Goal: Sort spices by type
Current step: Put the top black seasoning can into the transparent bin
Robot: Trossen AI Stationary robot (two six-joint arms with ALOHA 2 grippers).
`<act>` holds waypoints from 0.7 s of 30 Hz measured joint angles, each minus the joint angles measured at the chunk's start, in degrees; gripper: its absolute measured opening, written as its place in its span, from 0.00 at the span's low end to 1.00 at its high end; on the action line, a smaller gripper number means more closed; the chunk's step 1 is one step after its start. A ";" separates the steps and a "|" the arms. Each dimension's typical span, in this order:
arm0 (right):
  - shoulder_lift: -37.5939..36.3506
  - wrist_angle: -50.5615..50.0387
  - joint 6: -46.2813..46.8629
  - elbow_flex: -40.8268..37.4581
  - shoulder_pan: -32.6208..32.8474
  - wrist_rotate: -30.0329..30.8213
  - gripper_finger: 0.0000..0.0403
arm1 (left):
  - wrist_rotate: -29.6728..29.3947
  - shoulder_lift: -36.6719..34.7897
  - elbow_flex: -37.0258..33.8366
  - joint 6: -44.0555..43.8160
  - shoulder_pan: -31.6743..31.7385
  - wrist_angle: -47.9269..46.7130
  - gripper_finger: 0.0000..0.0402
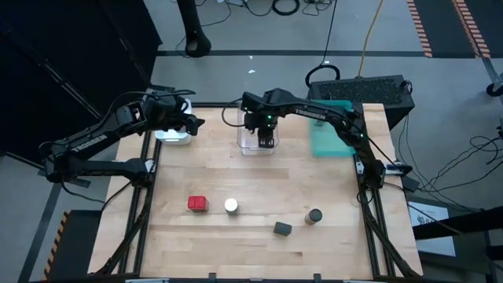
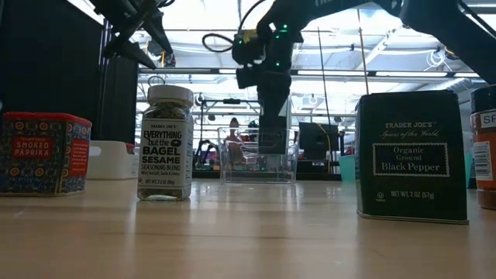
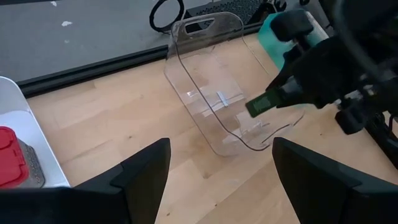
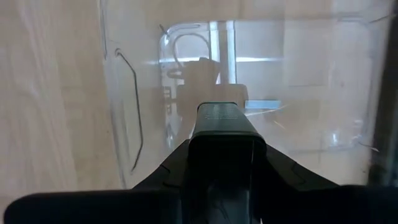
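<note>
White tray (image 1: 174, 138): one red tin (image 3: 12, 157) inside.
Right gripper (image 1: 267, 140): clamped on dark tin (image 4: 225, 127) above clear tray (image 1: 245, 146).
Left gripper (image 1: 191, 123): open, empty.
Unsorted: paprika tin (image 1: 197, 203), bagel-seasoning jar (image 1: 231, 206), black pepper tin (image 1: 282, 229), fourth jar (image 1: 313, 215).

the dark, two-fingered right gripper (image 1: 267, 140) points straight down from a sharply bent wrist, its arm stretched in from the right edge of the table toward the far middle; its fingers are closed on a dark, blocky spice tin (image 4: 225, 134). the dark, two-fingered left gripper (image 1: 191, 123) hovers at the far left corner, elbow folded back, fingers (image 3: 143, 171) spread wide and holding nothing.
</note>
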 joint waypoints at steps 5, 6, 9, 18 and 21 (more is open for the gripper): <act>1.85 0.46 -1.72 0.00 0.00 -0.20 0.25 | -0.02 -0.02 0.00 0.01 0.00 0.00 0.72; 2.11 0.45 -2.01 0.00 0.00 -0.59 0.25 | -0.02 0.00 0.00 0.00 0.00 0.00 0.72; 3.00 0.89 -2.36 0.00 0.00 -1.23 0.25 | -0.02 -0.01 0.00 0.02 0.00 0.00 0.72; 2.94 4.00 -2.79 0.00 -0.66 -1.64 0.25 | -0.33 -0.83 0.00 -0.71 0.02 -0.88 0.72; 2.94 4.02 -2.54 -0.02 -1.04 -2.97 0.25 | -2.49 -2.66 0.00 -1.29 0.04 -0.81 0.72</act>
